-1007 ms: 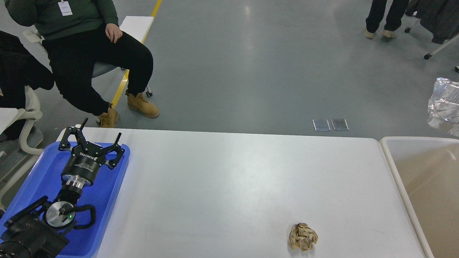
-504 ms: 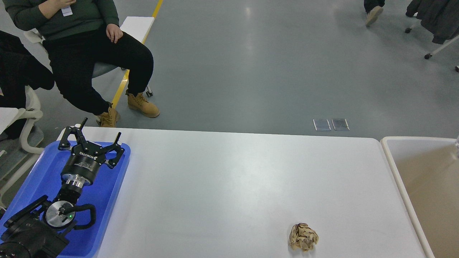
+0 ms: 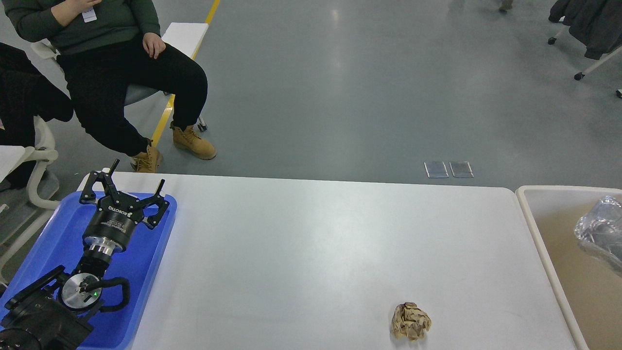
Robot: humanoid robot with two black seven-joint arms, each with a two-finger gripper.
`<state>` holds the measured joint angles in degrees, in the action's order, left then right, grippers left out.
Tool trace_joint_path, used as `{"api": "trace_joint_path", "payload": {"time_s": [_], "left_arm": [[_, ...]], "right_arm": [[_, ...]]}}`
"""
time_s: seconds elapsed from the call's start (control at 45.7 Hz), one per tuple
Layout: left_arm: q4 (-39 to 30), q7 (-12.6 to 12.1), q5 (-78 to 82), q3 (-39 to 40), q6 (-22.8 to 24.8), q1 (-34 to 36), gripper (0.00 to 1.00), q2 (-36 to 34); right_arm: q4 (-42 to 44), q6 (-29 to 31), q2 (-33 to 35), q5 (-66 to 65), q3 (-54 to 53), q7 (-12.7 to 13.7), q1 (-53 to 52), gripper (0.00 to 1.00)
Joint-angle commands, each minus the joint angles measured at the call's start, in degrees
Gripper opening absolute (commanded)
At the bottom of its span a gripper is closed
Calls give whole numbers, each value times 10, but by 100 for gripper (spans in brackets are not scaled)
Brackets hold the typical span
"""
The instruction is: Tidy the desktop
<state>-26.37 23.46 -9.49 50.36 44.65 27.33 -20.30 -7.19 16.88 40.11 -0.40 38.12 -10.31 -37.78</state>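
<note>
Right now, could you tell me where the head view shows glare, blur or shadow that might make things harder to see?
In the head view, soft glare spreads across the middle of the desktop; the crumpled paper ball is sharp, with only a faint shadow; the shiny plastic wrap over the bin looks smeared and cut off by the right edge; the left gripper is crisp, its jaws apart.

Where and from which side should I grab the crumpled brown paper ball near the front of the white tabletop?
Come straight down on the crumpled brown paper ball, fingers across its middle. It is a low, irregular lump lying alone on the white tabletop, so no side is blocked.
</note>
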Motion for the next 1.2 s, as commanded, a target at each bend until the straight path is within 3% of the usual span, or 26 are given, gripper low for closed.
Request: {"api": "trace_joint_path", "payload": {"time_s": [0.0,0.701,0.854,0.942,1.182], "left_arm": [[0,0,0,0,0,0,99,0],[0,0,0,0,0,0,99,0],[0,0,0,0,0,0,99,0],[0,0,0,0,0,0,99,0],[0,0,0,0,0,0,99,0]], "right_arm": [[12,-37,-40,-1,-49,2,48,0],[11,-50,-52,2,-50,1,65,0],[3,-49,-48,-1,-74,1,66,58],[4,-50,-44,0,-79,0,58,98],[2,-47,-14,0,-89,0,22,99]]}}
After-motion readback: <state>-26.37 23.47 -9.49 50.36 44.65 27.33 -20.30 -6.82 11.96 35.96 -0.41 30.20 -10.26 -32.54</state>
